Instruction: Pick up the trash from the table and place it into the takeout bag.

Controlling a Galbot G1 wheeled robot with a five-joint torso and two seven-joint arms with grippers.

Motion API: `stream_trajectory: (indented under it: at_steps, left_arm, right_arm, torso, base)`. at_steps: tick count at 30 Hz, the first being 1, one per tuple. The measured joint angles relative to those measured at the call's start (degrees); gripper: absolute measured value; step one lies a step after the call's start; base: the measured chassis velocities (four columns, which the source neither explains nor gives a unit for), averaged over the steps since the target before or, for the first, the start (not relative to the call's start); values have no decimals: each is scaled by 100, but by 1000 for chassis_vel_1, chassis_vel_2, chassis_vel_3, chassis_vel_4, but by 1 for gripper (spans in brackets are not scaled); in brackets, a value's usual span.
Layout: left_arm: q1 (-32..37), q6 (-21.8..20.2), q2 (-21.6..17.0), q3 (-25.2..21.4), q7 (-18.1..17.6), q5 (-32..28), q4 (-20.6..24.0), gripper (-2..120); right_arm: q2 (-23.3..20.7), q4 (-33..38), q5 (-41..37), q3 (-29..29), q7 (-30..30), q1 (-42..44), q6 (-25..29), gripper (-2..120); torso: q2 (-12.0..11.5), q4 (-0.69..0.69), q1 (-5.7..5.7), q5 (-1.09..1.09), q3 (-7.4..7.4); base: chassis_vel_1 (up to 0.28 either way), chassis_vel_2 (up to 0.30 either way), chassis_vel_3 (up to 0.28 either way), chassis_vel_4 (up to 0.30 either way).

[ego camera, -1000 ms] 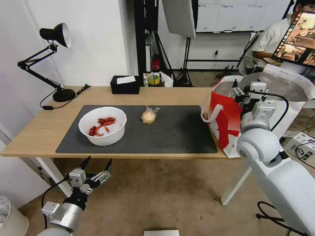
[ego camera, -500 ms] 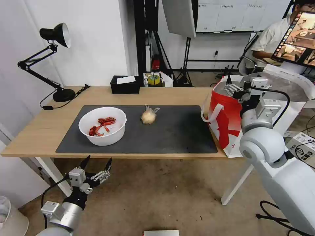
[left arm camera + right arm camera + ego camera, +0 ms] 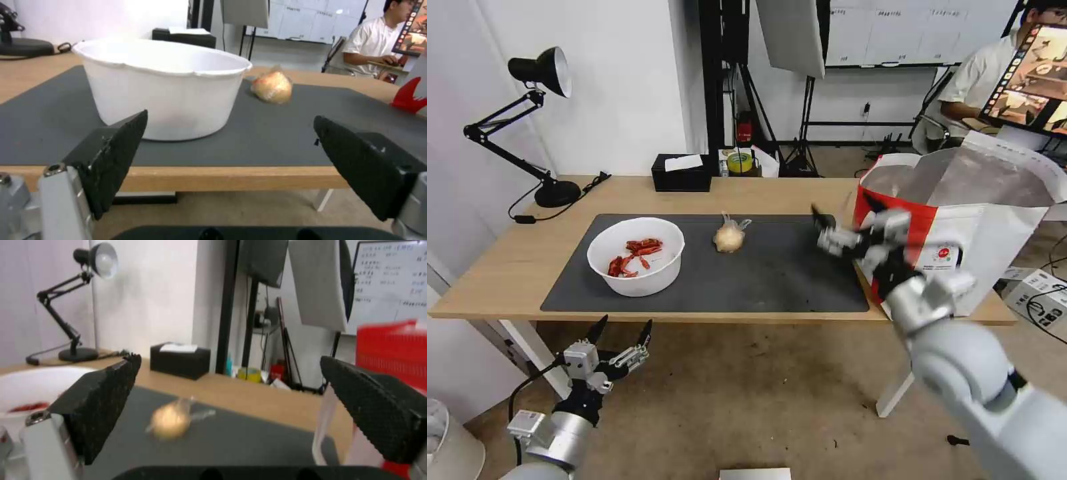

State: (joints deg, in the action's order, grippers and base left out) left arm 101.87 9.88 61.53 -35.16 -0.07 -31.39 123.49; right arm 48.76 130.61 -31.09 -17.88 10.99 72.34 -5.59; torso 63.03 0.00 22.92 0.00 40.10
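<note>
On the left of the dark mat (image 3: pixel 787 273) on the table (image 3: pixel 507 267) stands the white bowl (image 3: pixel 636 255) of red shells. A small knotted bag (image 3: pixel 729 236) of beige stuff lies near the mat's middle. At the table's right end is the takeout bag (image 3: pixel 960 220), its top open. My right gripper (image 3: pixel 844 212) hangs open and empty over the mat's right end, just left of that bag, and faces the knotted bag (image 3: pixel 169 421). Open too, my left gripper (image 3: pixel 625 325) sits below the table's front edge, facing the bowl (image 3: pixel 164 86).
A black tissue box (image 3: pixel 680 172) and a black desk lamp (image 3: pixel 537 127) stand along the table's far edge. A yellow tape roll (image 3: pixel 738 162) sits behind the table. A seated person and a monitor are at the back right.
My right arm has left the takeout bag's opening and swung left and down to the mat's right end. The left arm has barely moved.
</note>
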Motion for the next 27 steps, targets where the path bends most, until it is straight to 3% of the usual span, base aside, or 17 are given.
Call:
stream_trajectory:
  at_steps: [7, 11, 14, 19, 27]
  left_arm:
    - [47, 42, 30, -37, 11, 68, -39, 100]
    - [64, 60, 48, -40, 12, 123, -77, 100]
    - [80, 107, 96, -34, 14, 269, -159, 100]
    - [96, 148, 118, -8, 14, 399, -229, 100]
    - [139, 212, 132, -7, 13, 509, -286, 100]
  right_arm:
    - [531, 19, 807, -629, -277, 1611, 733, 100]
    - [710, -126, 1071, -679, -330, 2040, 1117, 100]
    - [1076, -563, 1573, -503, -328, 2508, 1805, 100]
    - [1434, -950, 1859, -333, -267, 2781, 2236, 100]
    - [1554, -1183, 2001, -272, -246, 2857, 2382, 100]
  torso:
    - [0, -1, 0, -1, 0]
    - [0, -1, 0, -1, 0]
    - [0, 0, 0, 0, 0]
    - [0, -1, -1, -1, 0]
    - [-1, 0, 0, -1, 0]
  base:
    - [0, 0, 0, 0]
    - [0, 0, 0, 0]
    - [0, 0, 0, 0]
    - [0, 0, 0, 0]
    - [0, 0, 0, 0]
